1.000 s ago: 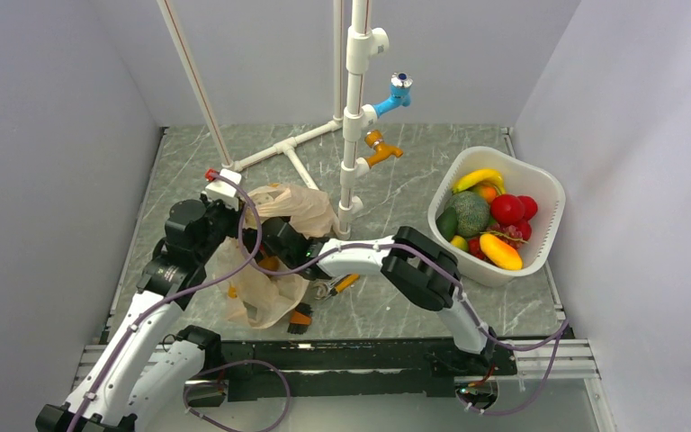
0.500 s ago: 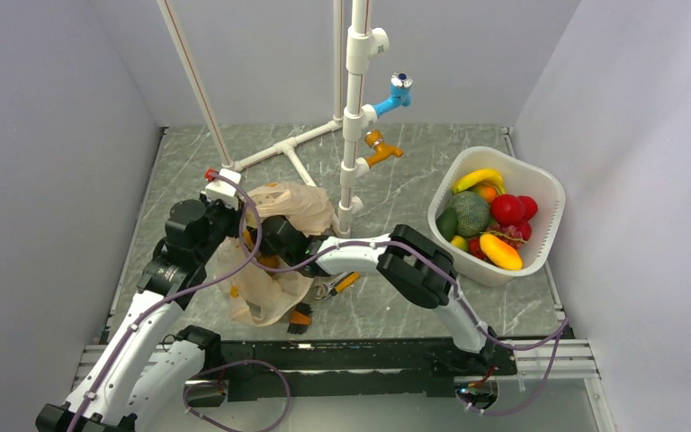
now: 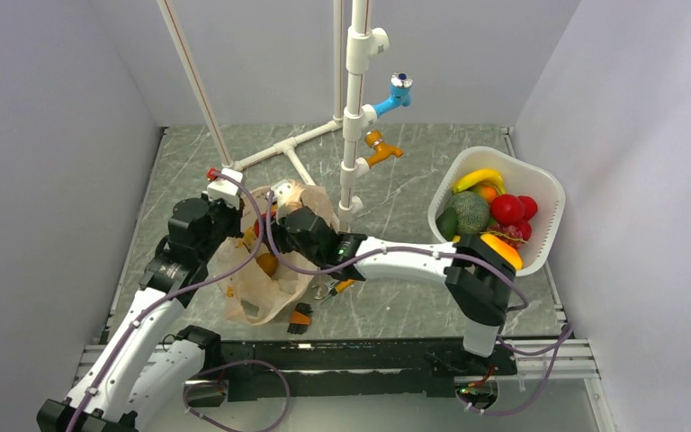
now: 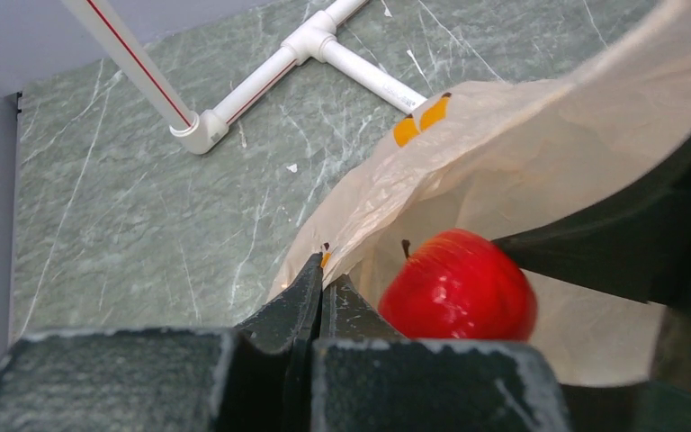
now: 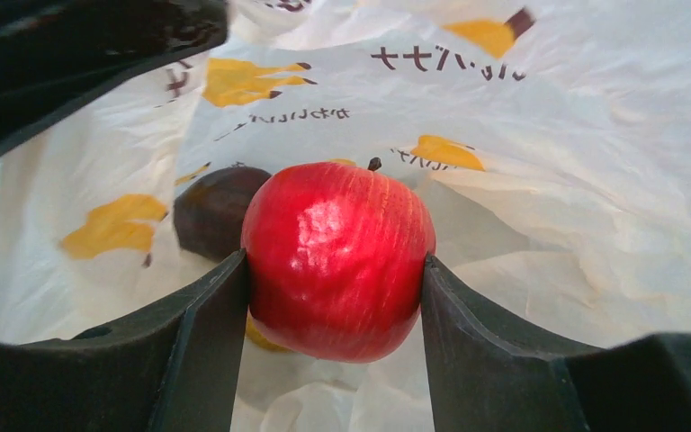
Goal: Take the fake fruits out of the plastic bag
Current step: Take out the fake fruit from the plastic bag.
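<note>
A grey-green marbled tabletop (image 3: 414, 184) between plain pale walls carries the scene. The plastic bag (image 3: 261, 288) lies crumpled on its left part, between the two arms. The left tool (image 4: 322, 281) is closed on the thin rim of the bag and holds the mouth lifted and open. The right tool (image 5: 328, 270) reaches into this mouth from the right side and grips the red apple (image 5: 337, 256). One finger presses on each side of the apple, and the stem points up. The apple is inside the bag, with the printed film behind it and under it. Just behind it on the left rests a dark round fruit (image 5: 214, 211). The overhead view shows an orange fruit (image 3: 267, 264) that seems to lie lower in the bag. No tool touches these two.

The coming move probably depends on one relation: the mouth of the bag faces the right arm. The way out therefore runs back along the line of the right tool, toward the white basket (image 3: 540, 184), which stands well apart on the right. The apple is round, so it has no long axis to consider. The loose film could follow the apple, and the left tool's hold on the rim should prevent this.
</note>
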Robot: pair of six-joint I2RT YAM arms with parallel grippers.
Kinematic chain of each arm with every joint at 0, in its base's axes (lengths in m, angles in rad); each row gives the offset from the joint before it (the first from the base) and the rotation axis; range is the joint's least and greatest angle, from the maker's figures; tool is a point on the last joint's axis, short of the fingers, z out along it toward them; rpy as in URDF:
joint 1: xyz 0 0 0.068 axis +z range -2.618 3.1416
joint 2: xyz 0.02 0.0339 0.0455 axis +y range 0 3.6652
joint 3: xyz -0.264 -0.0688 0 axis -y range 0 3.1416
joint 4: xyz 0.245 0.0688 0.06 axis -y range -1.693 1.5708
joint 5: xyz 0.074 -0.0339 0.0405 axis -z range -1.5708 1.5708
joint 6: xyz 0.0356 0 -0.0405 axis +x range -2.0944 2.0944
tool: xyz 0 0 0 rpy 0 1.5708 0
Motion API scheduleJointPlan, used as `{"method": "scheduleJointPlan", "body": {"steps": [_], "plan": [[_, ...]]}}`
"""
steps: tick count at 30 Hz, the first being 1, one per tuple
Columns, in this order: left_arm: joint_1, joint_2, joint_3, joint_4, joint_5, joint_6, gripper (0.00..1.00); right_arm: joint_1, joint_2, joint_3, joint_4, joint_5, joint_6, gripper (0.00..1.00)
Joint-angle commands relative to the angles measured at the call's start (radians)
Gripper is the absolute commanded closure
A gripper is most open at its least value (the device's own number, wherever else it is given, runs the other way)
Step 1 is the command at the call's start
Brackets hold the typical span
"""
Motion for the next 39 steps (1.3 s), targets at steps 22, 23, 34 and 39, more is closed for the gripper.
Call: {"method": "scheduleJointPlan", "body": {"steps": [22, 23, 34, 39], "plan": [[-0.003, 0.025, 0.040, -0.008, -0.017, -0.003, 1.00, 0.020, -0.617, -0.431, 0.250, -0.458, 0.060, 1.00], [-0.004, 0.024, 0.042, -0.009, -0.020, -0.003, 1.00, 0.019, -0.636, -0.438, 0.243, -0.445, 0.063, 1.00], [-0.010, 0.027, 0.046, -0.019, -0.034, -0.005, 1.00, 0.018, -0.908, -0.570, 0.117, 0.101, -0.034, 1.00], [-0.014, 0.024, 0.047, -0.020, -0.038, -0.006, 1.00, 0.008, -1.026, -0.659, 0.097, 0.424, -0.076, 1.00]]}}
